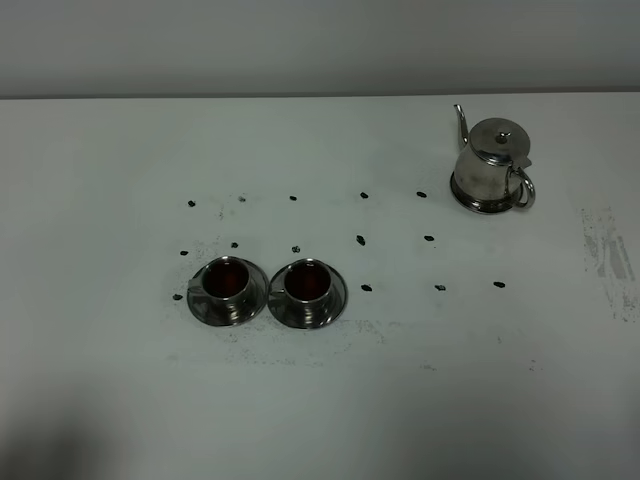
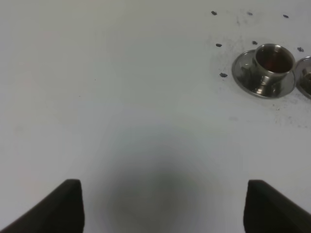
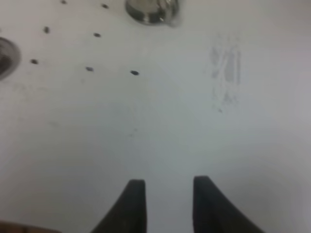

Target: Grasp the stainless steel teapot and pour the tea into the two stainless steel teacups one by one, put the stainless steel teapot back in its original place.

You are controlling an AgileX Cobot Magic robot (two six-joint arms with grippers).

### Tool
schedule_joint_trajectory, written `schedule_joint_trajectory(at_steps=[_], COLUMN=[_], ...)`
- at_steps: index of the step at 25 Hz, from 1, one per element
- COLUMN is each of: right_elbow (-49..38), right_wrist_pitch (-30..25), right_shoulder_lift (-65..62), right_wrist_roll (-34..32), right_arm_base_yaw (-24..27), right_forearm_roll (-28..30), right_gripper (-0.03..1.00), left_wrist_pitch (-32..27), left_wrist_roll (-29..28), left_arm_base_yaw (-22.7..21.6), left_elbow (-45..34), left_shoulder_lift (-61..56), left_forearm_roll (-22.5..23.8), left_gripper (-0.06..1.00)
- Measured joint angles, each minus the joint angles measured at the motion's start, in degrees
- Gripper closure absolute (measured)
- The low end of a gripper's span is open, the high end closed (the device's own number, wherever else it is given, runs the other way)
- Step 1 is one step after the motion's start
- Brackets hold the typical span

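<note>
The stainless steel teapot stands upright at the back right of the white table, spout to the left, handle to the right; its base shows in the right wrist view. The two stainless steel teacups, left and right, sit on saucers side by side at centre left, each holding dark reddish-brown tea. The left cup shows in the left wrist view. My left gripper is open wide and empty above bare table. My right gripper is open with a narrower gap and empty. Neither shows in the exterior view.
Small dark marks dot the table in rows between cups and teapot. A scuffed grey patch lies at the right edge. The table's far edge meets a grey wall.
</note>
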State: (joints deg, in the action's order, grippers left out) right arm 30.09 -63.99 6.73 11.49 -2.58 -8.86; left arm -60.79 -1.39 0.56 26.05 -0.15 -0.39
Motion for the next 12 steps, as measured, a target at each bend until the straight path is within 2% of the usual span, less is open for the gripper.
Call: schedule_joint_trajectory(at_steps=[12], right_elbow=[0.0], right_wrist_pitch=[-0.01], right_shoulder_lift=[-3.25], right_wrist_roll=[-0.07], right_arm_base_yaw=[-1.18], right_forearm_roll=[-0.13], right_gripper=[0.74], left_wrist_pitch=[0.0], left_wrist_roll=[0.0], left_arm_base_yaw=[0.0], left_elbow=[0.0], left_shoulder_lift=[0.0], left_forearm_roll=[0.0], left_gripper=[0.29])
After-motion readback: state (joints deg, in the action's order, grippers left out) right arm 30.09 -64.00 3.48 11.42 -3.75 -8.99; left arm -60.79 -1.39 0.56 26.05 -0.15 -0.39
